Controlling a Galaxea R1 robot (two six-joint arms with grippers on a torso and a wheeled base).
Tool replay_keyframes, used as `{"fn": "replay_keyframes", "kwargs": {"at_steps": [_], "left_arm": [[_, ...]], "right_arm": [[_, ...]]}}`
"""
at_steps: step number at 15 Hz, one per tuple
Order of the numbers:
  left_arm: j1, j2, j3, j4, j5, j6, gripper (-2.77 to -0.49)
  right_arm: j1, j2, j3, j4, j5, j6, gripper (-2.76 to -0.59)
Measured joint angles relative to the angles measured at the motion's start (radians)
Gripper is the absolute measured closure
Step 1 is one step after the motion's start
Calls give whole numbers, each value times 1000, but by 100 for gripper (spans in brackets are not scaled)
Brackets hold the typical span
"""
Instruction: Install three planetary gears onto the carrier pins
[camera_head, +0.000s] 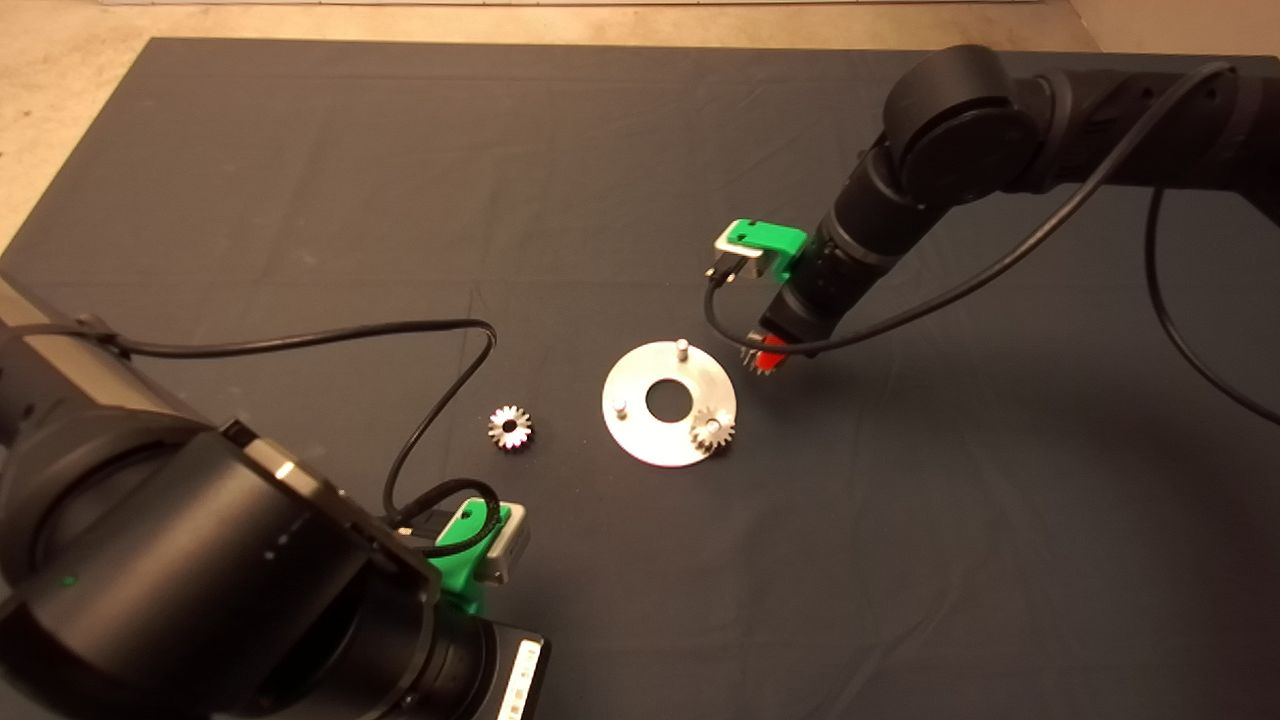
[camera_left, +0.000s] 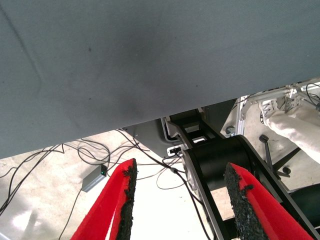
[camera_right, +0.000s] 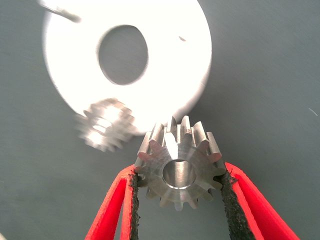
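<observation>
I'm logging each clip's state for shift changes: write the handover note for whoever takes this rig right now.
Right gripper: shut on a planetary gear, held just off the disc's right edge, near the far pin.
Left gripper: open, parked at the lower left, holding nothing.
Done: one gear is seated on the pin at the disc's near right.
Left: the far pin and the left pin are bare. Place the held gear, then fetch the loose gear lying on the mat left of the disc.
</observation>
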Motion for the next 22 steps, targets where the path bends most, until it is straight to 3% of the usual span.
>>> {"fn": "replay_keyframes", "kwargs": {"at_steps": [5, 11, 15, 18, 22], "left_arm": [[0, 1, 0, 0, 0, -2, -118], [0, 3, 0, 0, -1, -2, -118], [0, 3, 0, 0, 0, -3, -118], [0, 3, 0, 0, -1, -2, -118], [0, 3, 0, 0, 0, -3, -118]], "right_arm": [[0, 45, 0, 0, -1, 1, -90], [0, 110, -19, 0, 9, 1, -89], [-2, 144, -82, 0, 19, 0, -89], [-10, 155, -130, 0, 7, -10, -89], [-15, 178, -182, 0, 7, -58, -89]]}}
